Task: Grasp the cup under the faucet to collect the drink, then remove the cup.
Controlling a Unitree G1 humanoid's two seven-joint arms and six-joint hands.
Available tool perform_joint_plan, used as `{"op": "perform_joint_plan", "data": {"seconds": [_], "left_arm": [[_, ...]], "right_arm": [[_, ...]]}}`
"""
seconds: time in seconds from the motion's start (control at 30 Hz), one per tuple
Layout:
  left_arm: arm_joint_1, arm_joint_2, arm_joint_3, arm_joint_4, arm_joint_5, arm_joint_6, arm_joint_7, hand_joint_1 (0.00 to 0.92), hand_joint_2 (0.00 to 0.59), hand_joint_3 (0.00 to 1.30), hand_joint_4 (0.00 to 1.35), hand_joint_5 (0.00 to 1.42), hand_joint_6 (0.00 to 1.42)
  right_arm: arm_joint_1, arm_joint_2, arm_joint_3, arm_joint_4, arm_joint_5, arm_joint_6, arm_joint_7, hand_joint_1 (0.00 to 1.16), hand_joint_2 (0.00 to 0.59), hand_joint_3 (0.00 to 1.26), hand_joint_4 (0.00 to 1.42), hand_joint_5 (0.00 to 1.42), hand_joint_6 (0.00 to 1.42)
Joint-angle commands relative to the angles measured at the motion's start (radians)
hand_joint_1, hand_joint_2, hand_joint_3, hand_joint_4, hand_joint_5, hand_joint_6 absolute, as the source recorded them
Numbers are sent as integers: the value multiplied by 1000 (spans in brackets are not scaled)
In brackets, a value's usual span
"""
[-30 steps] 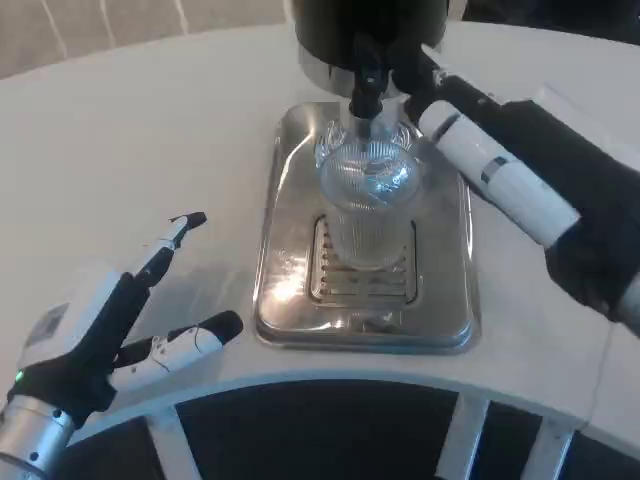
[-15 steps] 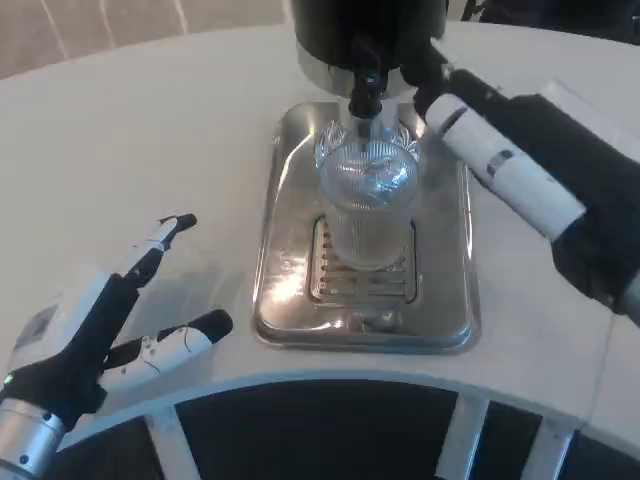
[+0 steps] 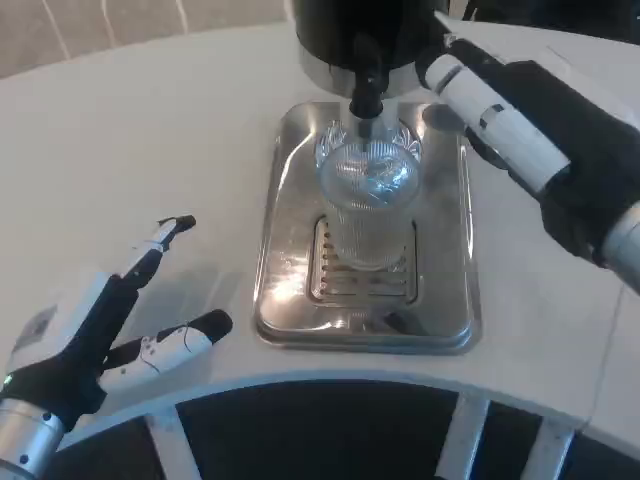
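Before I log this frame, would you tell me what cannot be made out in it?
- Dispenser, head view: its body is cut off by the top edge.
- Cup: the clear ribbed glass and glare hide whether it holds any drink.
- Right hand: whether its fingertips touch the dispenser is unclear.
- Left hand: the wrist runs off the bottom left corner.

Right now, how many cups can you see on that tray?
1. A clear ribbed cup stands on the grille of the metal tray, directly under the black faucet. None seems hidden.
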Motion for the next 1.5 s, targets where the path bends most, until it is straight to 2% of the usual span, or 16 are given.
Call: {"op": "perform_joint_plan", "data": {"seconds": [0.03, 0.23, 0.77, 0.97, 1.33, 1.5], "left_arm": [[19, 6, 2, -1, 3, 10, -11, 39, 90, 130, 49, 120, 204], [12, 6, 1, 7, 3, 9, -10, 39, 90, 130, 54, 120, 204], [5, 9, 1, 31, -1, 2, -16, 39, 90, 130, 55, 120, 204], [7, 8, 1, 28, 0, 4, -16, 39, 90, 130, 55, 120, 204], [8, 9, 5, 28, -4, 4, -16, 39, 90, 130, 55, 120, 204], [10, 9, 5, 26, -6, 4, -18, 39, 90, 130, 55, 120, 204]], "right_arm": [[17, 6, 5, -30, 11, -26, -1, 0, 539, 0, 0, 0, 48], [37, 10, 18, -46, 13, -24, 1, 0, 539, 0, 0, 0, 48], [-62, 22, 79, 102, -2, -50, 1, 0, 539, 0, 0, 0, 48], [-89, 15, 92, 162, -8, -94, 16, 0, 539, 0, 0, 0, 48], [-128, -2, 173, 170, -54, -121, 38, 0, 539, 0, 0, 0, 48], [-172, -50, 235, 180, -99, -123, 79, 0, 534, 0, 0, 0, 48]]}}
